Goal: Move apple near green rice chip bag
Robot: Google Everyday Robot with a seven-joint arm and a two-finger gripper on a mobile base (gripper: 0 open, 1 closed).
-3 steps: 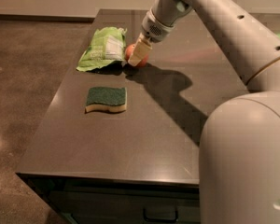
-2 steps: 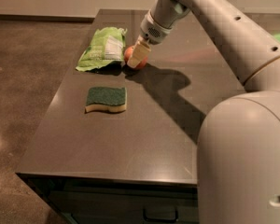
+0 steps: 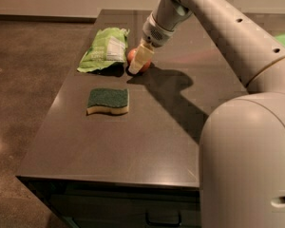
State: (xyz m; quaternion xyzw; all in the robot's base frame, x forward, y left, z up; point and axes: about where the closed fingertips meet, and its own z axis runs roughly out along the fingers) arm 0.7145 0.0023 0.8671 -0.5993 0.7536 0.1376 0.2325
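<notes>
The small red apple [image 3: 131,56] is at the table's far middle, right beside the right edge of the crumpled light-green rice chip bag [image 3: 104,49] with its white label panel. My gripper [image 3: 137,66] reaches down from the upper right and is open at the apple. One cream finger [image 3: 142,57] covers the apple's middle, so red shows on either side of it. The apple is down at the tabletop, almost touching the bag.
A yellow sponge with a dark-green top [image 3: 108,100] lies on the dark grey table [image 3: 147,141], in front of the bag. My arm and its shadow cross the table's right half. The table's left edge drops to a brown floor.
My gripper has opened at the apple. The bag and the sponge have not moved.
</notes>
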